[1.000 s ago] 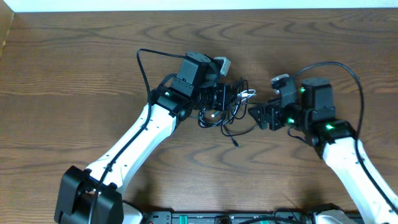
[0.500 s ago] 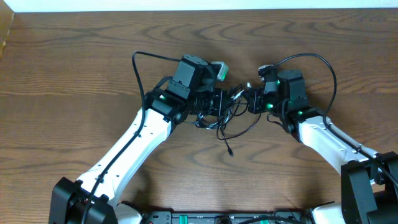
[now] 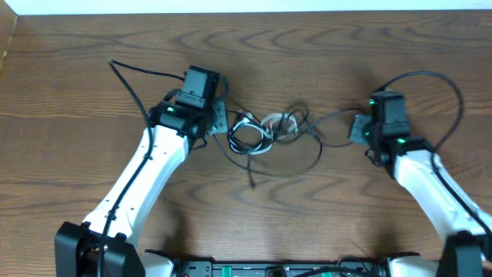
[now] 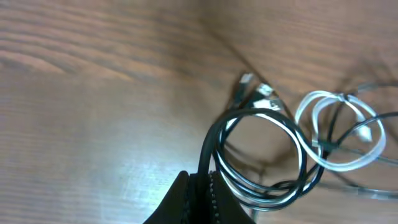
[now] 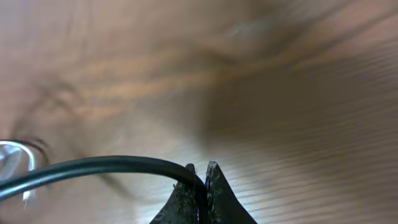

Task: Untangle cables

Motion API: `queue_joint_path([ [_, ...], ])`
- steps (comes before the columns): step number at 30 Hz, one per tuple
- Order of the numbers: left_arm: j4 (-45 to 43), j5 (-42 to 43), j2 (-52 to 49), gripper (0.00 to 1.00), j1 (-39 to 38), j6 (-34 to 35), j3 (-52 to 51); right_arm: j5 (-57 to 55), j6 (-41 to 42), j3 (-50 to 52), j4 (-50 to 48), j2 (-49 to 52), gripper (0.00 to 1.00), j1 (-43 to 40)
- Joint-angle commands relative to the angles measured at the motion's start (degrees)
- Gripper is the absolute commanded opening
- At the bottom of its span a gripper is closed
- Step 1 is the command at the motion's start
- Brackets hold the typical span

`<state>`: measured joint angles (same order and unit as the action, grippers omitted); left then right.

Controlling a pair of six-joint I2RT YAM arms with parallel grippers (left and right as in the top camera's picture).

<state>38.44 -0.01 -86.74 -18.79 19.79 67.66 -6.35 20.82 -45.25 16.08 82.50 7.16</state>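
Overhead view: the cables (image 3: 265, 131) lie on the table (image 3: 384, 46) as one knot of loops between the two arms. The left gripper (image 3: 221, 123) sits at the knot's left edge. The right gripper (image 3: 356, 129) stands well apart to the right, joined to the knot by a single black strand (image 3: 330, 117). A loose end (image 3: 250, 175) trails toward the near side.

Left wrist view: this resolves detail the overhead view does not. A black coil (image 4: 261, 155) of several turns overlaps a white cable (image 4: 342, 134) looped twice, with small plug ends (image 4: 254, 93) just beyond the coil. The fingertips (image 4: 183, 193) are pressed together on a black strand that arcs into the coil.

Right wrist view: the fingertips (image 5: 181, 196) are clamped on the black strand, which arcs away to the left. The rest of the frame is motion-blurred.

Change since half a second ago: the grippers then stood close together at the knot. They are now drawn apart, and the knot is stretched wider along the table.
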Motion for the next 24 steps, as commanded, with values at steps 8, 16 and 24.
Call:
queue_joint_path([
  [8,-8.0,0.9,6.8,0.07,10.6,4.2,0.9,-9.4,0.6,-0.9,0.9,-11.2,0.01,-11.8],
  [16,-8.7,1.1,14.7,0.07,20.2,7.1,0.9,-10.2,0.5,-0.9,4.2,-11.7,0.01,-16.4],
  [24,-8.4,0.9,15.2,0.07,25.9,8.7,0.9,-23.1,1.9,-0.9,9.0,-11.7,0.01,-19.9],
])
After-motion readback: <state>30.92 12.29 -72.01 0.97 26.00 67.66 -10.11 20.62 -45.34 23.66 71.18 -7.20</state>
